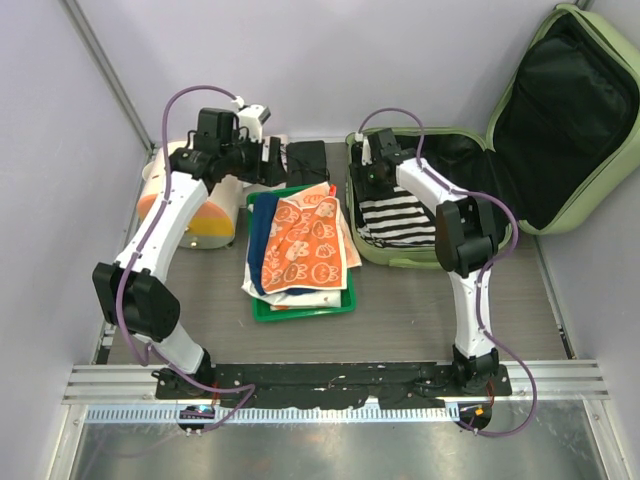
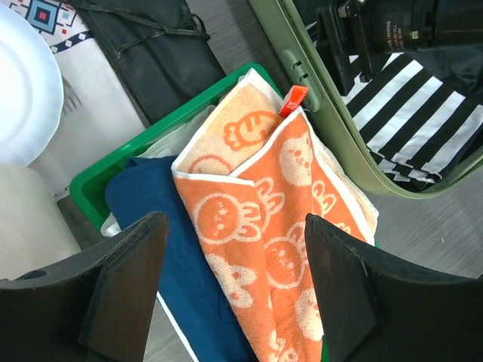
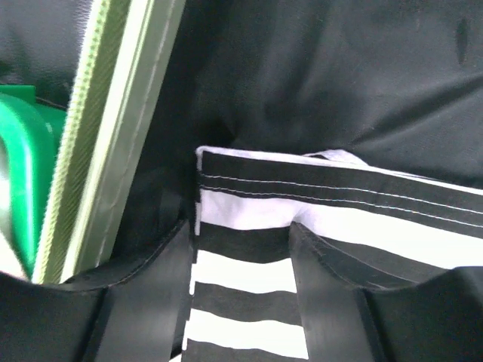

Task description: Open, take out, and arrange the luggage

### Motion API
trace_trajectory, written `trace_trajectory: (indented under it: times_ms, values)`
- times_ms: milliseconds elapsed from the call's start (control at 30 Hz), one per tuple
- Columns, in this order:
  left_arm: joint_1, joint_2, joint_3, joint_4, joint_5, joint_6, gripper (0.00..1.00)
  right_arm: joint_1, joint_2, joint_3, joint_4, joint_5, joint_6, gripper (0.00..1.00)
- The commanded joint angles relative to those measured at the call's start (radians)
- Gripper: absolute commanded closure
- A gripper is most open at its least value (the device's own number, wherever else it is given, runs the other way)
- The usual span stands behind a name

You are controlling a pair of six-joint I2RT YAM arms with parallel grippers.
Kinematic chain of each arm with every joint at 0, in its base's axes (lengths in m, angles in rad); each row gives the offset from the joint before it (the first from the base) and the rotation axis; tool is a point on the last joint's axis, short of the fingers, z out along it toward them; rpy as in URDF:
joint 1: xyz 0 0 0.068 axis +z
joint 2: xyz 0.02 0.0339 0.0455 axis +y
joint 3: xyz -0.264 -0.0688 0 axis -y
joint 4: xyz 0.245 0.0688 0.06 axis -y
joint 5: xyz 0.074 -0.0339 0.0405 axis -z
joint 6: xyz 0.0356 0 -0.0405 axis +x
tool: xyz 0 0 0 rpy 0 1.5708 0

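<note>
The luggage [image 1: 400, 262] lies open at the right, its black-lined lid [image 1: 560, 120] leaning on the right wall. A black-and-white striped cloth [image 1: 395, 215] lies folded in the base. My right gripper [image 1: 372, 175] reaches into the base's far left corner, by the pale green rim [image 3: 113, 136]. It [image 3: 241, 230] stands open, its fingers down on either side of a strip of the striped cloth [image 3: 339, 226]. My left gripper [image 2: 235, 226] hangs open and empty above the back left corner of the orange bunny towel's tray.
A bright green tray [image 1: 300, 308] in the middle holds the orange towel [image 1: 310, 240] on a blue towel [image 1: 262, 240]. A black pouch [image 1: 305, 160] lies behind the tray. A cream-and-orange round container [image 1: 200, 215] stands at the left, under my left arm. Walls close in on three sides.
</note>
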Motion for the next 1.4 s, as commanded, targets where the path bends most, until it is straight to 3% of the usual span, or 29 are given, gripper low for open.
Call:
trace_trajectory:
  times_ms: [0,267,300,400,433,600,700,1000,1067,1367]
  values:
    - [-0.025,-0.014,0.001,0.069,0.022,0.011,0.23,0.017,0.032,0.015,0.014,0.114,-0.040,0.42]
    - [-0.182,0.039,0.023,0.119,-0.020,0.062,0.24,-0.042,0.001,-0.024,-0.007,0.226,-0.085,0.58]
    - [-0.196,0.049,0.027,0.125,-0.020,0.060,0.23,-0.047,0.001,-0.025,-0.006,0.226,-0.091,0.72]
    - [-0.259,0.093,0.057,0.148,-0.020,0.065,0.25,-0.053,0.001,-0.013,-0.009,0.204,-0.099,0.97]
    - [-0.278,0.102,0.060,0.158,-0.021,0.068,0.25,-0.059,0.000,0.008,-0.014,0.190,-0.093,0.99]
    - [-0.393,0.180,0.080,0.213,-0.030,0.073,0.24,-0.128,-0.062,0.024,0.028,-0.084,-0.008,0.99]
    - [-0.451,0.246,0.098,0.240,-0.044,0.071,0.23,-0.148,-0.112,-0.019,0.077,-0.151,0.026,0.99]
    - [-0.512,0.450,0.273,0.201,-0.156,0.063,0.19,-0.153,-0.148,-0.082,0.097,-0.186,0.064,0.99]
    - [-0.520,0.493,0.305,0.196,-0.190,0.056,0.04,-0.157,-0.158,-0.094,0.104,-0.188,0.065,0.99]
    - [-0.552,0.595,0.379,0.171,-0.276,0.068,0.01,-0.185,-0.183,-0.123,0.126,-0.177,0.082,0.99]
